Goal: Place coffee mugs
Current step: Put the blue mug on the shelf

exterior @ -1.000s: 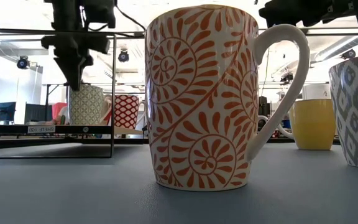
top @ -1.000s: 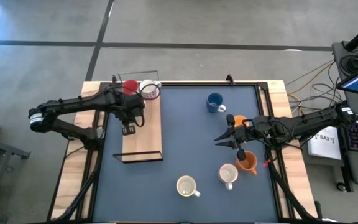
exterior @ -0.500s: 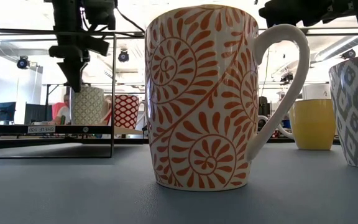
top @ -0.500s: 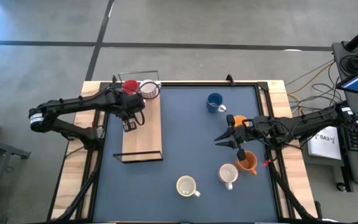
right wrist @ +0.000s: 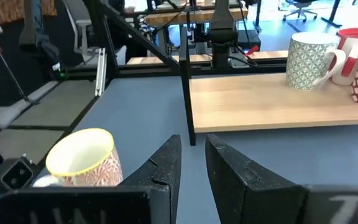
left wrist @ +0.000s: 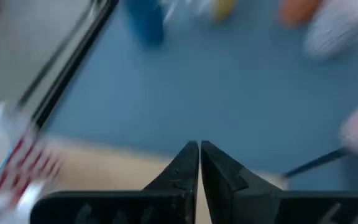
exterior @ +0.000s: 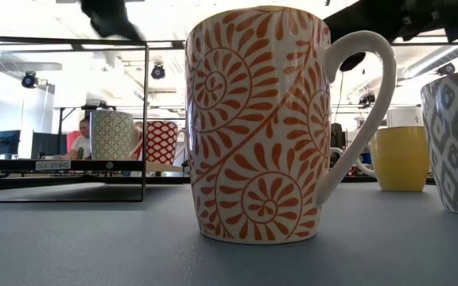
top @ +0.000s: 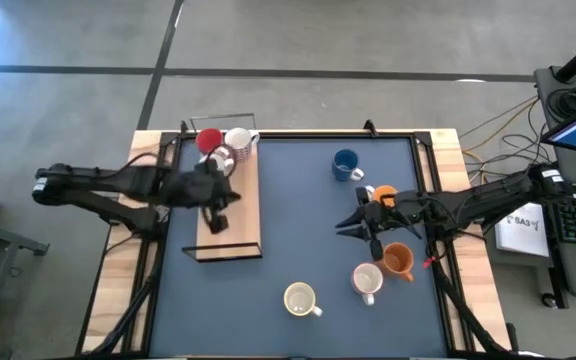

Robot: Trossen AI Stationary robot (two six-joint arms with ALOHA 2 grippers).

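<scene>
Three mugs, a red one and two patterned ones, stand on the far end of a wooden shelf board; they also show in the right wrist view. My left gripper hangs shut and empty over the board's middle, slanting down. A blue mug, two orange mugs, a white one and a cream one stand on the blue mat. My right gripper hovers open and empty over the mat, pointing toward the shelf.
A thin black wire frame rises at the shelf's edge. The orange-patterned mug fills the low view, with a yellow mug and a grey-patterned mug beside it. Bare mat lies between the grippers.
My left gripper has risen from above the board, drawn away from the three mugs toward the near edge, and tipped from pointing down to slanting forward; it stays shut. My right gripper has crept a little toward the table's left.
</scene>
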